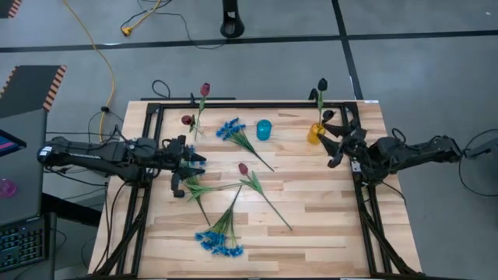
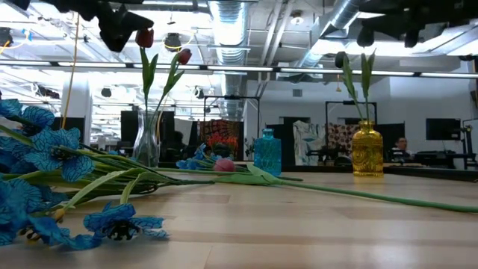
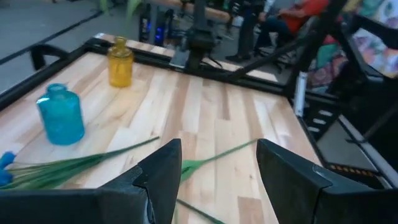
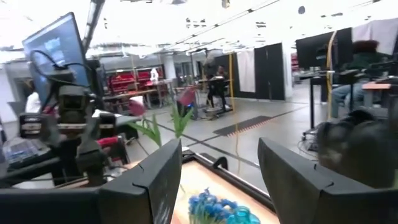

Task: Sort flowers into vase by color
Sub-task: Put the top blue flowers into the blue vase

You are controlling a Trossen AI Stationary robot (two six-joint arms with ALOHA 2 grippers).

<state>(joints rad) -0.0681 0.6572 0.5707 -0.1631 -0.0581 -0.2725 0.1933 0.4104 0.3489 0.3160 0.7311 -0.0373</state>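
the left gripper [image 1: 187, 165] was seen partly open and empty, just above the stem ends of the loose flowers. nearest to it lay the red tulip [image 1: 243, 168], its stem running away from the claw toward the blue vase [image 1: 264, 130], bud farthest. the blue bunch [image 1: 218, 241] was pointed away from that vase. the right gripper [image 1: 336, 140], also open and empty, was held beside the yellow vase [image 1: 315, 133], farther off.

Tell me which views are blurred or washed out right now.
Right wrist view: ceiling washed out white, blue flowers soft and smeared. Low view: nearest blue flowers out of focus, bright ceiling lights behind, yellow vase fairly sharp. Left wrist view: slightly soft, blue vase readable. High view: evenly lit.
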